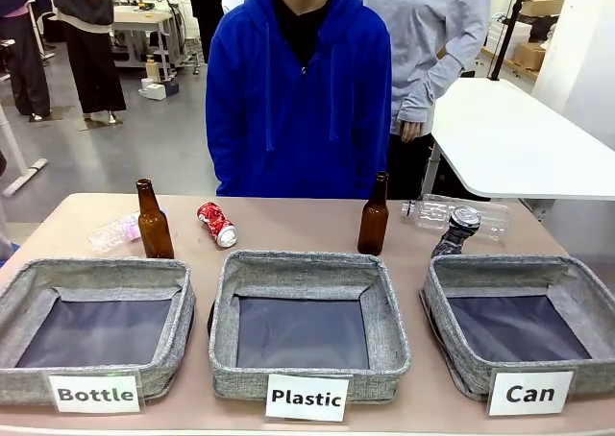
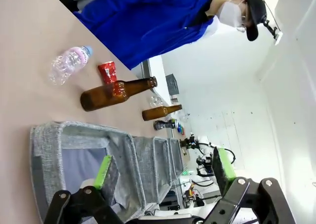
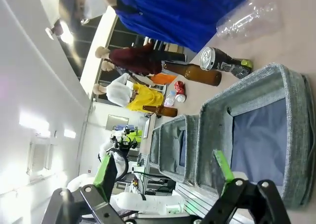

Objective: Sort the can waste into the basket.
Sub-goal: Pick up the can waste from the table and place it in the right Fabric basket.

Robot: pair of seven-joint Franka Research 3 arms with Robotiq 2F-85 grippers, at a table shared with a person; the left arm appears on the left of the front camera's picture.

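Hovering, jaws wide (both): left tool (image 2: pixel 163 165), right tool (image 3: pixel 163 166) nr the basket (image 3: pixel 296 86).

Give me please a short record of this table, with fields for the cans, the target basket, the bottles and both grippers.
target basket: square grey fabric basket labelled "Can", robot's right end of the row
cans: crushed red can, on the table behind the middle basket; crushed dark can, at the target basket's far left corner
bottles: left brown glass bottle and right brown glass bottle, upright; left clear plastic bottle and right clear plastic bottle, lying
left gripper: open, holding nothing
right gripper: open, holding nothing
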